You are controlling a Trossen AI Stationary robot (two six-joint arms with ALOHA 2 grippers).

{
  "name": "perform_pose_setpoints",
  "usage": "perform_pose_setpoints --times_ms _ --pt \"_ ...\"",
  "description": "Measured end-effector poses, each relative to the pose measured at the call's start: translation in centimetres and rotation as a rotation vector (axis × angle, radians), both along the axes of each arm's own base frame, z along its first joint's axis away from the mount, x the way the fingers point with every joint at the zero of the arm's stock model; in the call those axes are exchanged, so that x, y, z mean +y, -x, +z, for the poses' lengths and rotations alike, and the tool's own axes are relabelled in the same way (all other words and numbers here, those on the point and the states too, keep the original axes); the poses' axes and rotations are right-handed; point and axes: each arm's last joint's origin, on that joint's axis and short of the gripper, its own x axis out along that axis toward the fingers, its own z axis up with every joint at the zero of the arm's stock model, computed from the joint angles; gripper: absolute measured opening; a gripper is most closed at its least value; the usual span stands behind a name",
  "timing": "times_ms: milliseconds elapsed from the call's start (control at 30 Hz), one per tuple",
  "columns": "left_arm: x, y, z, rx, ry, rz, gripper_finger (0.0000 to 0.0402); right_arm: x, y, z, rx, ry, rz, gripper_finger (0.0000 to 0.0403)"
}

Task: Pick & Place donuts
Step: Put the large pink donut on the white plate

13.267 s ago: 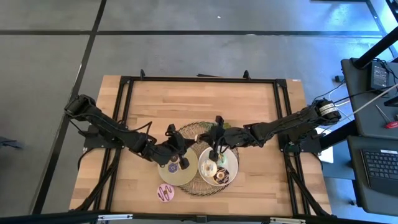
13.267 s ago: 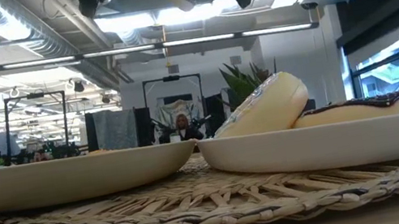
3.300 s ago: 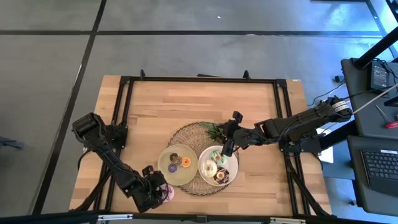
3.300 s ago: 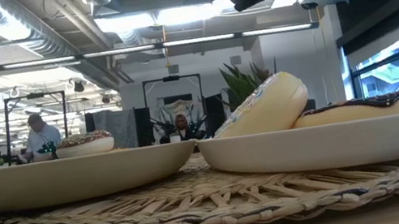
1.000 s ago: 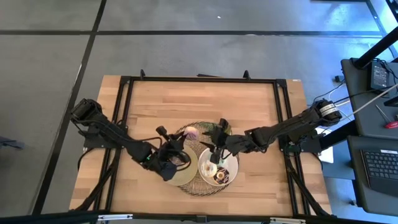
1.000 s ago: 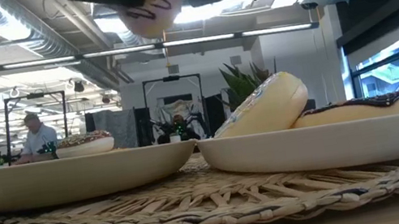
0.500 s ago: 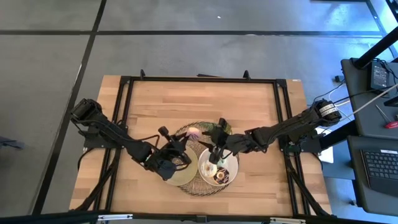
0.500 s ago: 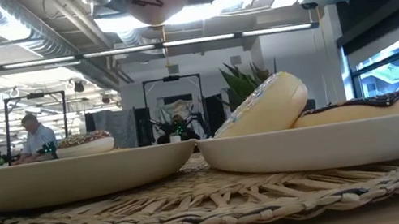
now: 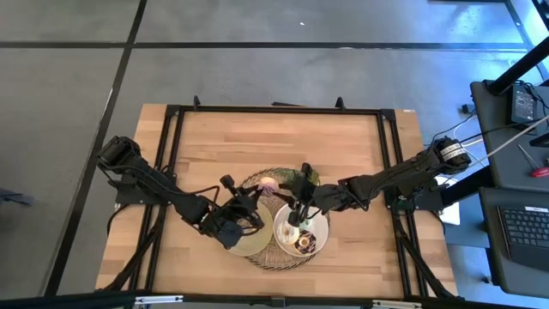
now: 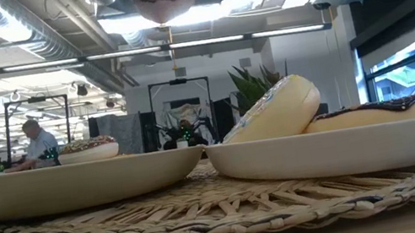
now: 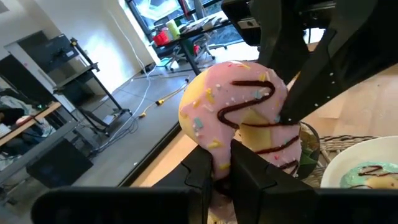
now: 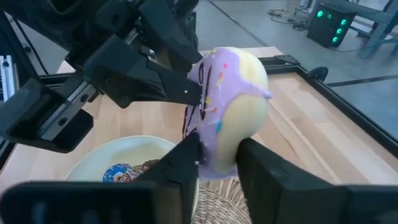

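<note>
Above the round woven straw mat (image 9: 257, 182), both grippers meet on one toy ring: a pink-iced donut with dark chocolate squiggles and coloured sprinkles over a pale yellow, smooth moulded body (image 11: 239, 121). The left gripper (image 11: 222, 163) pinches the donut's lower edge between its two flat dark fingers, held narrow around the ring. The right gripper (image 12: 217, 163) grips the same donut from the opposite side, its angular black fingers pressed against the rounded pale rim and the pink icing. In the high view the donut (image 9: 265, 183) shows as a small pale-pink spot between the two arm tips, over the mat's far edge and just beyond the two plates. Below the left gripper lies the shallow cream left plate (image 9: 248, 245); a blue-purple sprinkled ring (image 12: 118, 172) rests in it. Below the right gripper sits the matching glossy right plate (image 10: 342, 153), where a cream-coloured donut (image 10: 275, 110) leans tilted on its edge against a flat chocolate-iced donut (image 10: 378, 112). A mint green iced donut with a dark drizzle (image 11: 367, 174) lies in that plate too. A spiky green leafy sprig (image 10: 253, 84) stands behind the right plate. The mat's coarse braided fibres (image 10: 207, 211) rest on a light wooden plank tabletop (image 9: 283, 142).
</note>
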Motion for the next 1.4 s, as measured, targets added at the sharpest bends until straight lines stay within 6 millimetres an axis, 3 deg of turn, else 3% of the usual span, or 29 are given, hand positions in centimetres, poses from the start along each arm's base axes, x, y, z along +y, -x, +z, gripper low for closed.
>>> perform_pose_setpoints --times_ms 300,800,967,1167,1400 --pt "0.0 0.0 -0.1 0.008 0.001 -0.007 0.0055 0.0 0.0 0.0 0.005 0.001 0.003 0.0033" --pt "-3.5 2.5 0.3 0.011 -0.134 -0.011 0.0179 -0.4 1.3 0.9 0.042 -0.025 -0.007 0.0033" --pt "-4.5 3.5 0.5 -0.003 -0.202 0.039 0.0198 -0.7 3.7 1.5 0.194 -0.208 0.103 0.0032" --pt "-4.7 3.6 0.6 0.003 -0.212 0.036 0.0201 -0.9 6.4 0.4 0.489 -0.438 0.121 0.0038" --pt "-4.2 3.3 0.6 -0.015 -0.194 0.057 0.0194 -0.8 7.9 -0.6 0.693 -0.516 0.122 0.0039"
